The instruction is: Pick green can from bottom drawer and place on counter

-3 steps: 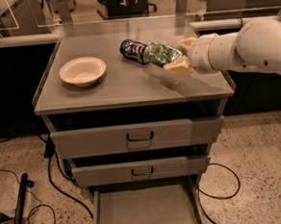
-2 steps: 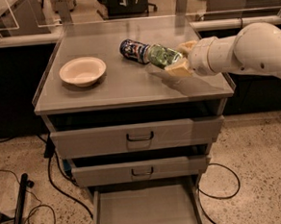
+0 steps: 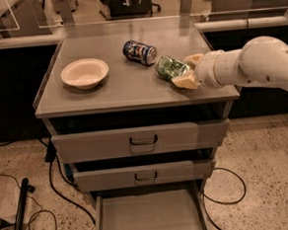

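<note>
green can (image 3: 166,67) shifted nearer, in tool (image 3: 181,71)

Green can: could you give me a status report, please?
Gripper at right of counter, shut on green can. Can on its side, at counter level. Blue can just left, apart; bowl far left.

Floored in speckled beige terrazzo (image 3: 271,172), with black cables (image 3: 55,190) trailing across it on both sides. Backed by a pale ledge (image 3: 10,42) over dark recesses, topped with clear panels (image 3: 13,15). Lit dimly and warmly.
</note>
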